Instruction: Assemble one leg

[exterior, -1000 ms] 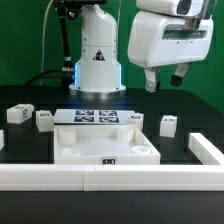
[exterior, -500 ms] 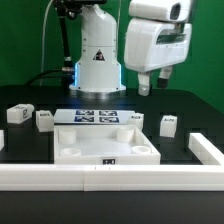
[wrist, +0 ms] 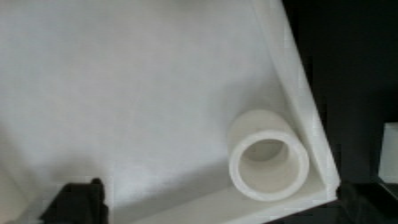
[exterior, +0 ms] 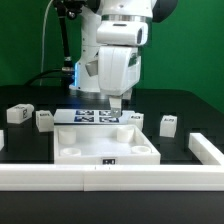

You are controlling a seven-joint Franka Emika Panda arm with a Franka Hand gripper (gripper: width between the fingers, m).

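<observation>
Fingers (wrist: 75,200) are spread apart; nothing visibly held. Small white plastic rectangular leg post (exterior: 168,125) stands right of centre in exterior frame, long axis apparently upright, tag facing camera, near large flat white tray-like part (exterior: 75,152). Reach step, likely: gripper (exterior: 115,104) over tray's far edge must shift to leg, then descend.

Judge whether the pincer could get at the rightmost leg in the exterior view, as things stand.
Probably yes: that leg stands apart on the table with nothing over it, and the pincer hangs above the tray part with open space between them.
</observation>
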